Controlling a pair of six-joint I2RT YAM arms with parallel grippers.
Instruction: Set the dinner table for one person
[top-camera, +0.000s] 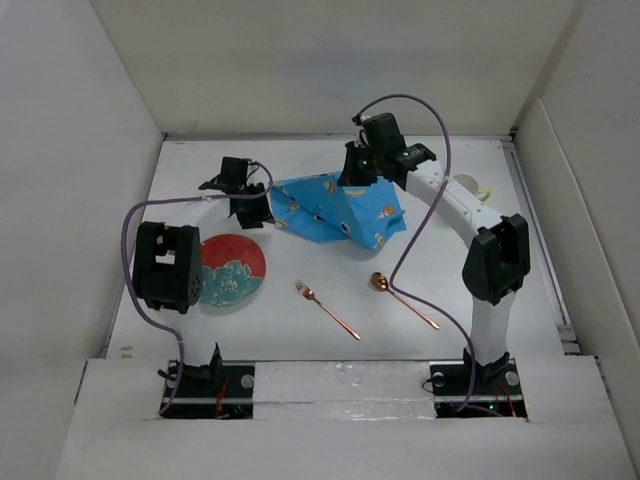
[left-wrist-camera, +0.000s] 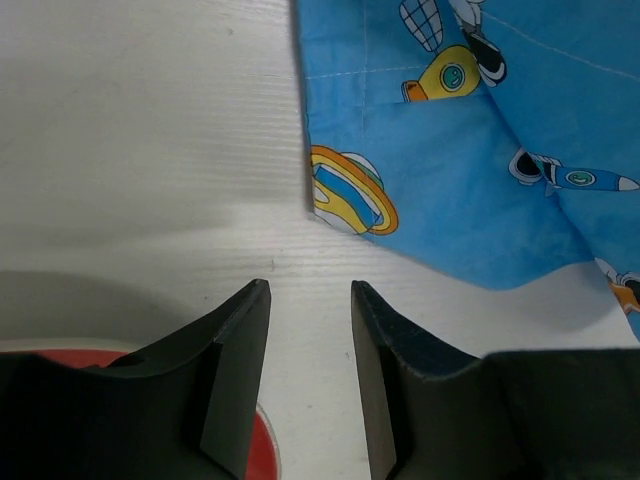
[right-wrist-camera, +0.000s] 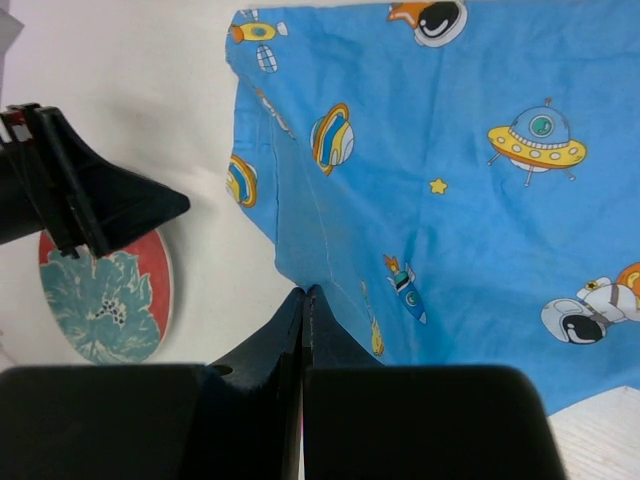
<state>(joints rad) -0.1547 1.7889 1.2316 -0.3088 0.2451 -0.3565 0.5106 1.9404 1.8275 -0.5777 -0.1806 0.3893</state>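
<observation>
One white desk fills the floor of a white-walled booth and carries everything. On it are one blue placemat, one red plate with a teal flower, one copper-coloured fork and one matching spoon. Two black-and-white arms rise from the near edge.

From above, the placemat lies rumpled at the far middle and the plate sits near left. The fork and spoon lie apart near the middle, and only this view shows them. The left tool is just beside the cloth's left edge. The right tool is over its far side.

The left wrist camera shows the left tool with a moderate gap and nothing in it. It is over bare desk, near a cloth corner printed with a ringed planet.

The right wrist camera shows the right tool pressed fully together, pinching a fold at the cloth's edge. The prints here are a saucer, a rocket and an astronaut.
</observation>
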